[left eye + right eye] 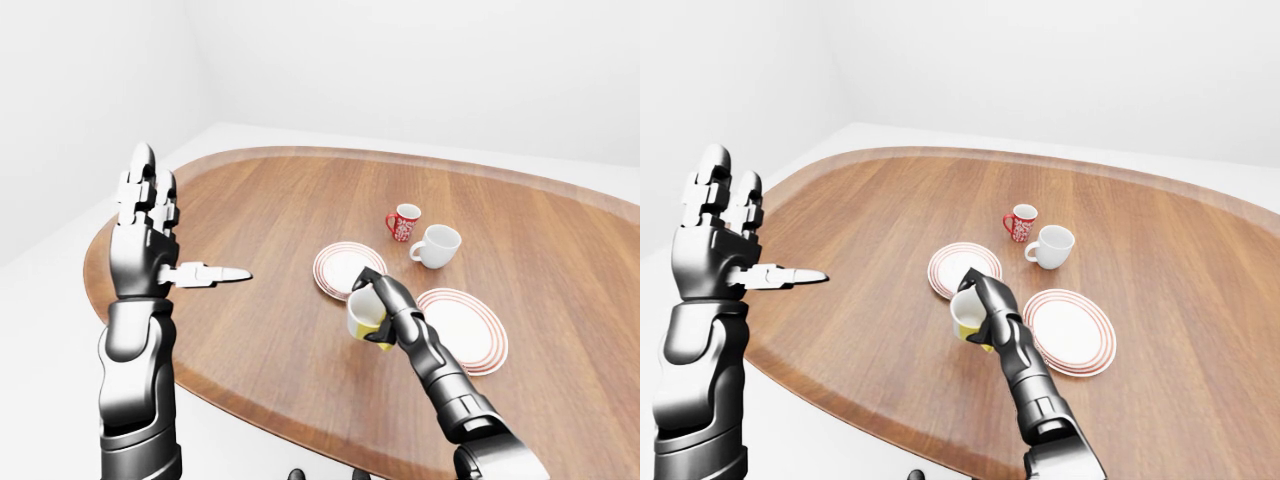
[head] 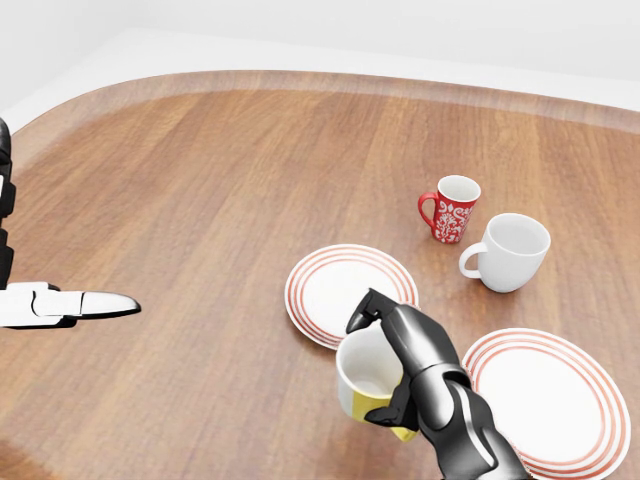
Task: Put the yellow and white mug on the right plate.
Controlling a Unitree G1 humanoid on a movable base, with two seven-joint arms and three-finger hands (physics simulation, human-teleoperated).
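The yellow and white mug [image 2: 368,378] is in my right hand [image 2: 395,365], whose fingers close round it; it is held just above the table, between the two plates. The right plate [image 2: 548,400], white with red rings, lies at the lower right of the head view, just right of the hand. The left plate [image 2: 335,290] lies above the mug. My left hand [image 1: 150,225] is raised upright and open at the left of the left-eye view, far from the mug, with its thumb [image 2: 70,304] pointing right.
A red patterned mug [image 2: 450,209] and a plain white mug [image 2: 510,252] stand above the plates on the oval wooden table [image 2: 200,200]. The table's near edge [image 1: 250,410] runs across the bottom of the eye views.
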